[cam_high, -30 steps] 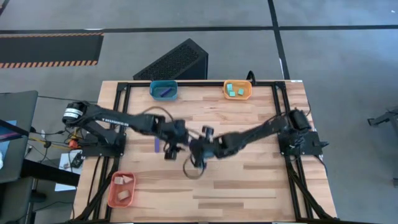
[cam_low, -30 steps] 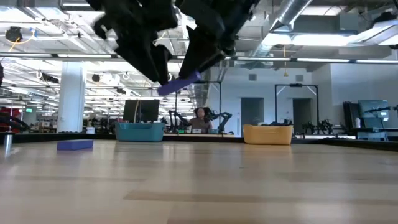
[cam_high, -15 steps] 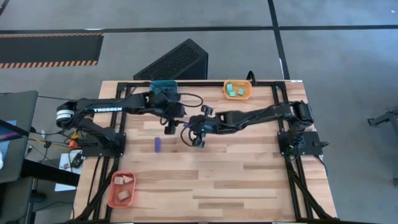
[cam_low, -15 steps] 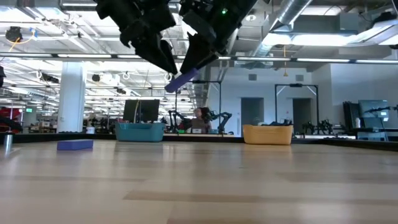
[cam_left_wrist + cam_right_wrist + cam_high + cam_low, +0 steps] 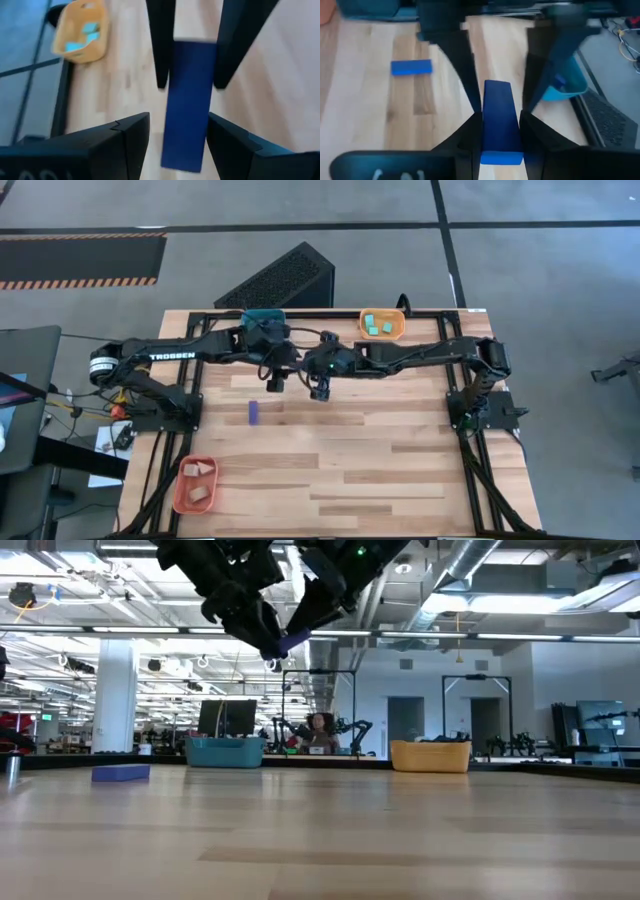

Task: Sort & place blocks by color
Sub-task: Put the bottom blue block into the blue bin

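While my right claw (image 5: 501, 131) pinches a smooth, dark blue bar (image 5: 499, 120) endwise, my left claw (image 5: 177, 137) hangs half-open around it — above the wooden worktop (image 5: 400, 450).

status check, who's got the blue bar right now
Right gripper shut on blue bar, held aloft. Left gripper open around its far end. Second bar lies on the table.

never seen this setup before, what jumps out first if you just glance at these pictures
The two dark arms meet in mid-air over the table's far middle, the right gripper clamped on a dark blue bar with the left gripper open around its other end. A second blue bar lies alone on the wood nearer the left side. Three trays stand out: teal and yellow along the far edge, orange at the near left corner.
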